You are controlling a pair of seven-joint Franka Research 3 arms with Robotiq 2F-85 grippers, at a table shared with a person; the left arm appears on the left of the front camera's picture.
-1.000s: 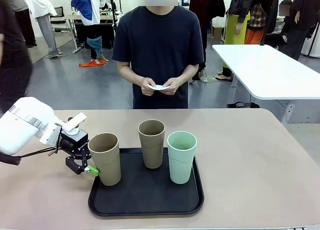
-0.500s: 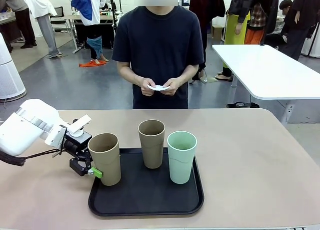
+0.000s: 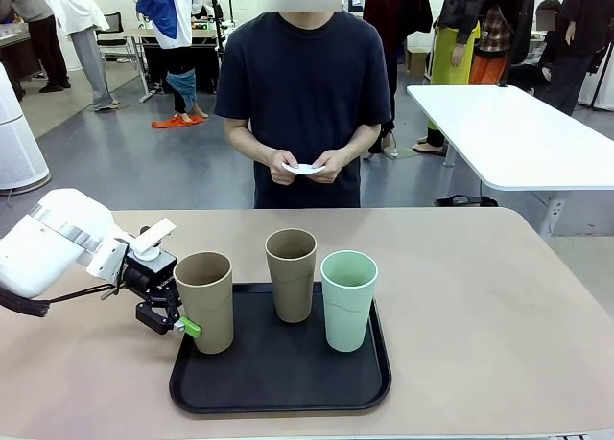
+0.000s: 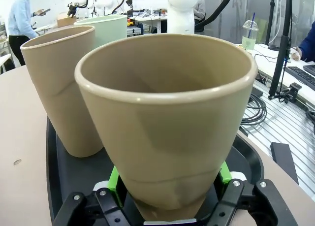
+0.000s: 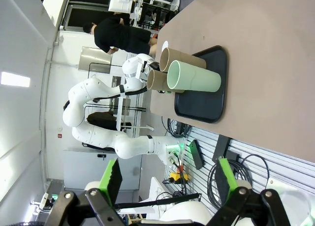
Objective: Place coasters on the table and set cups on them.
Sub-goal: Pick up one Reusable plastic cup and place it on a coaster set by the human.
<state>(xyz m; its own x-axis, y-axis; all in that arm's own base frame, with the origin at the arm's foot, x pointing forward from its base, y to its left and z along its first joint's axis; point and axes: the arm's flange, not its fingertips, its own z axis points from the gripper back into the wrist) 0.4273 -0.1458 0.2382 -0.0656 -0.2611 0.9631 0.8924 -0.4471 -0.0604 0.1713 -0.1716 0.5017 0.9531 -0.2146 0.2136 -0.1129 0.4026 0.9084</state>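
Three cups stand on a black tray [image 3: 278,381] on the beige table [image 3: 480,296]. My left gripper [image 3: 182,325] is shut low on the left tan cup [image 3: 203,301], whose base rests on the tray. In the left wrist view this cup [image 4: 167,122] sits between the green pads [image 4: 114,179]. Behind it stand the other tan cup [image 3: 291,274] and the mint cup [image 3: 348,299]. The person's hands hold white coasters [image 3: 305,168] at the table's far side. My right gripper [image 5: 167,186] is open, far off from the tray [image 5: 216,88], with nothing between its fingers.
The person stands at the middle of the far edge. A white table [image 3: 518,133] is behind at the right. Bare tabletop lies on both sides of the tray and beyond it.
My left gripper has slid in around the left tan cup's lower part and shut on it. The other cups, the person's hands and the right gripper have stayed put.
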